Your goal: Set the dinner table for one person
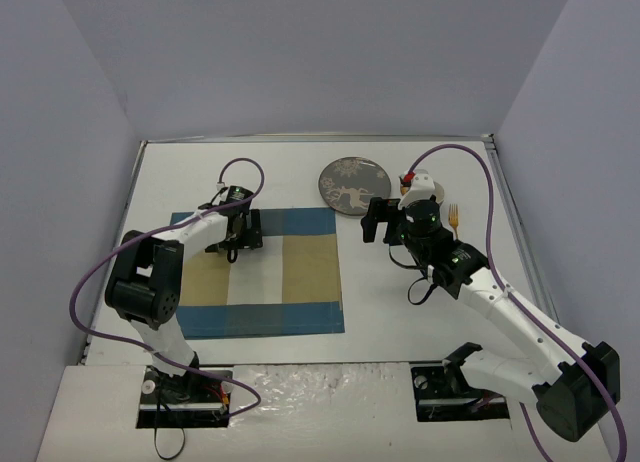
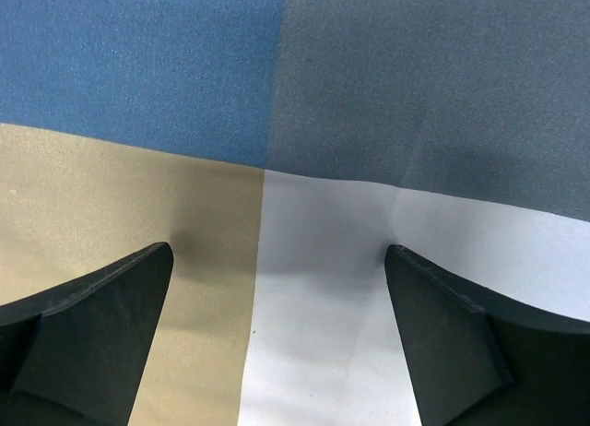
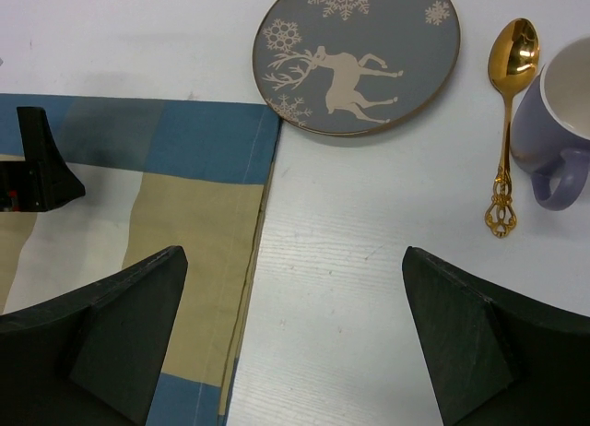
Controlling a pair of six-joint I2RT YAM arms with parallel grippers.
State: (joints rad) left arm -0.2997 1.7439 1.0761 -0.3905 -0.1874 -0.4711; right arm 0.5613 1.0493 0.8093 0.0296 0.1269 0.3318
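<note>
Black jaws stand wide apart and empty on both arms: the left end effector (image 2: 278, 260) hangs low over the blue-and-tan placemat (image 2: 138, 195), and the right end effector (image 3: 295, 255) over bare white bench (image 3: 369, 260) just beside that placemat's right edge. Further out, the bench carries a reindeer plate (image 3: 358, 53) near the placemat's far corner, then a gold spoon (image 3: 507, 122) and a purple mug (image 3: 562, 112).

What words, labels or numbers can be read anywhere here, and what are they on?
None: no readable text shows in any view.
The grey plate carries only a reindeer and snowflakes, no letters.
The gold spoon, purple mug and checked placemat bear no writing.
</note>
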